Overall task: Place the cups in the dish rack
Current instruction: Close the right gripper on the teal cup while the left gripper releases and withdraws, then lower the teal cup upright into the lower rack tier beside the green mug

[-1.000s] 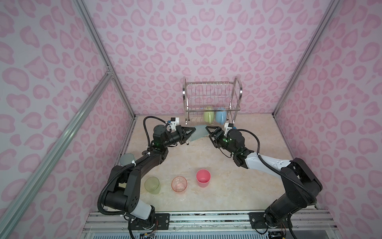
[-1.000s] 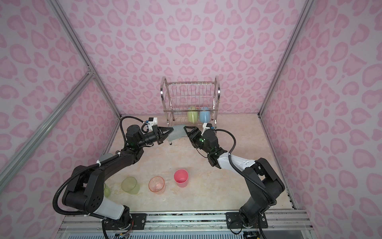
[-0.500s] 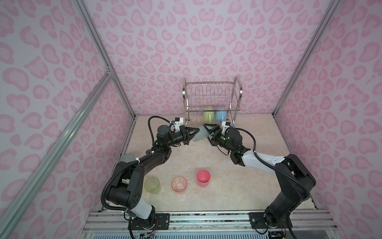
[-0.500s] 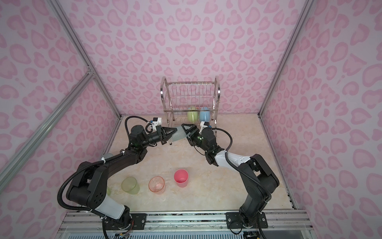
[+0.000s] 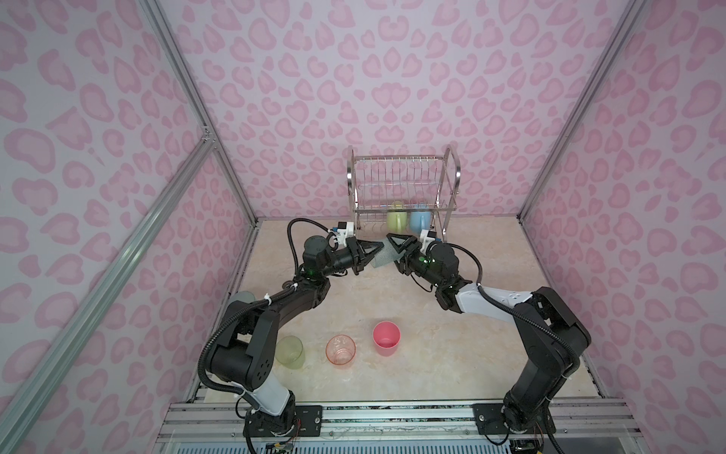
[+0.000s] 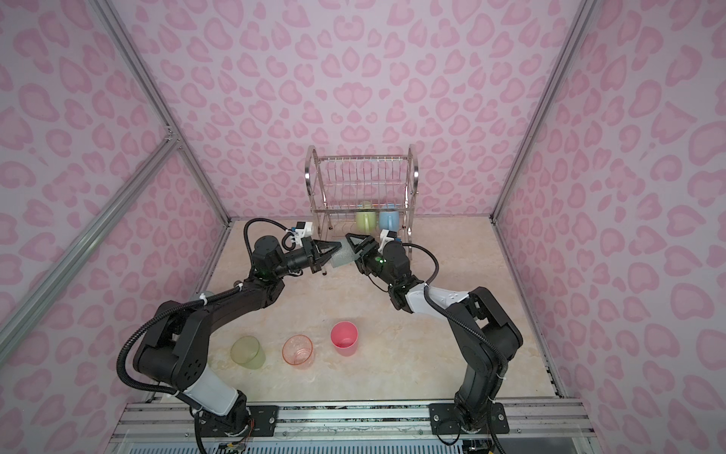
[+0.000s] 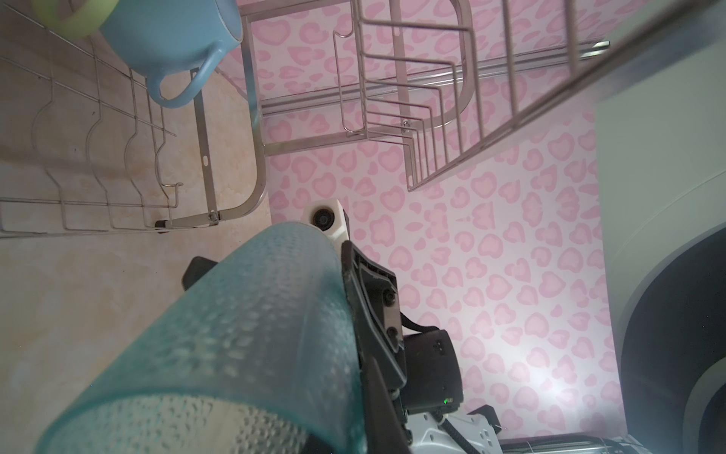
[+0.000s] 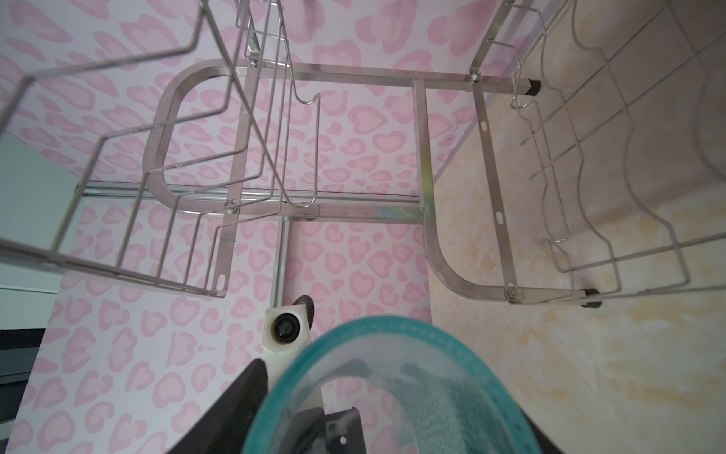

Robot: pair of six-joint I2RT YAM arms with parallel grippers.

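A pale blue translucent tumbler (image 5: 385, 257) (image 6: 342, 256) hangs in the air, tipped on its side, in front of the dish rack (image 5: 404, 184) (image 6: 361, 184). My left gripper (image 5: 375, 249) is shut on its wall from the left. My right gripper (image 5: 393, 251) meets it from the right, its fingers (image 7: 369, 306) closing along the tumbler's (image 7: 235, 334) sides. The right wrist view looks at the tumbler's base (image 8: 393, 393). A green mug (image 5: 395, 222) and a blue mug (image 5: 419, 222) sit on the rack's lower tier. Yellow-green (image 5: 290, 351), orange-pink (image 5: 341, 350) and pink (image 5: 386, 337) tumblers stand near the front.
A pale cup (image 5: 241, 298) shows partly behind my left arm by the left wall. Pink patterned walls close in the back and both sides. The rack's legs (image 8: 589, 296) and lower wires stand just beyond the two grippers.
Both grippers moved toward the rack and closer together with the tumbler between them. The right gripper's jaws narrowed onto the tumbler.
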